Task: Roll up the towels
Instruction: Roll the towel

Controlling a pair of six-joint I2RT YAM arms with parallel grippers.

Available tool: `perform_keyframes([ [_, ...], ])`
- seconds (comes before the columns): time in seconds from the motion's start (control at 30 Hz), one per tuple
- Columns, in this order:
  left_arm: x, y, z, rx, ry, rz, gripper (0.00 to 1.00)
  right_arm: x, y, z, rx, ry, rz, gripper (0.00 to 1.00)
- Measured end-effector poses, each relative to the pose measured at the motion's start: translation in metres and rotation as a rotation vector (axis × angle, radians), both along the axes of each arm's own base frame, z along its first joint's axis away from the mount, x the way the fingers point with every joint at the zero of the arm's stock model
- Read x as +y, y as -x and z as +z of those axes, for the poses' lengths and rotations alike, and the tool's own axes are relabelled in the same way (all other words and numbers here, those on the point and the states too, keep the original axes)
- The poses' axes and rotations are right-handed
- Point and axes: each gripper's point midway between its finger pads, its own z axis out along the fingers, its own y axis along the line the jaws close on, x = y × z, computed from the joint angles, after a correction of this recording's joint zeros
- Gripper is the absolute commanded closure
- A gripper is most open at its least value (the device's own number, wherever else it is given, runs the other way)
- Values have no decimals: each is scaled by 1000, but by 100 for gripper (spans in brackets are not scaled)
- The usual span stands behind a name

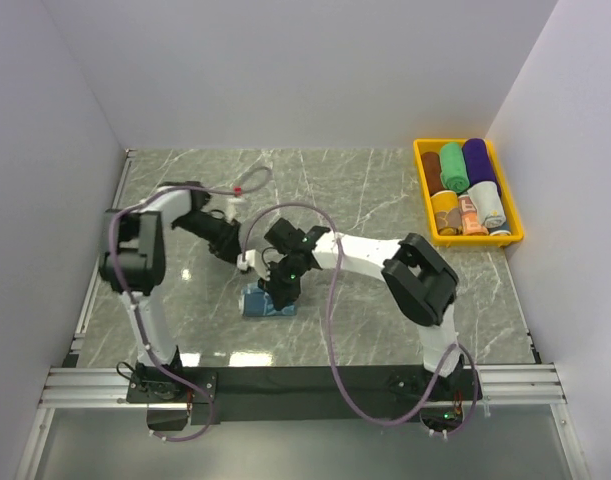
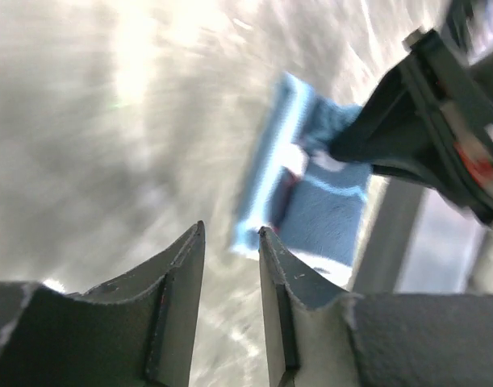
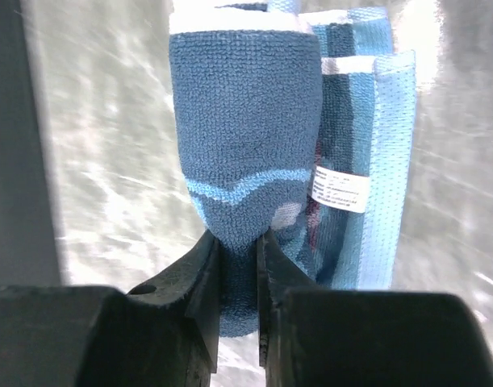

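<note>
Marble tabletop (image 2: 85, 145) blurs; right gripper (image 3: 240, 242) pinches blue towel (image 3: 246, 121), left gripper (image 2: 230, 234) gapes empty.

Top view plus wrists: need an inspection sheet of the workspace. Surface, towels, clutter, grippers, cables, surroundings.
Surface: marble-pattern table, some glare, no spills seen.
Job's things: one blue towel near the centre, partly rolled or folded; rolled towels packed in the yellow bin at the far right.
Clutter: nothing seen.
Grippers: right gripper pinches a fold of the blue towel; left gripper open, empty, close beside the towel.
Cables: purple-grey cables loop along both arms; one loop arcs out past the left wrist.
Surroundings: plain white walls on three sides.
</note>
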Motion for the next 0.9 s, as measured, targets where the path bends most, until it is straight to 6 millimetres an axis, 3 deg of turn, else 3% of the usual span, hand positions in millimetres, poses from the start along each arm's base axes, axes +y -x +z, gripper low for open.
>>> perform_keyframes([
  [0.1,27,-17,17,-93,15,128,61,2,-1,-1,184,-10,-37,100],
  [0.17,37,-18,26,-147,15,179,59,2,-1,-1,307,-18,-58,100],
  [0.43,40,34,48,-369,-44,160,52,-3,11,-3,769,-6,-137,100],
  [0.7,-7,103,27,-641,-124,-190,43,-9,25,-5,1080,85,-242,100],
  [0.9,-35,118,15,-768,-146,-358,42,-10,26,-6,1119,117,-274,100],
])
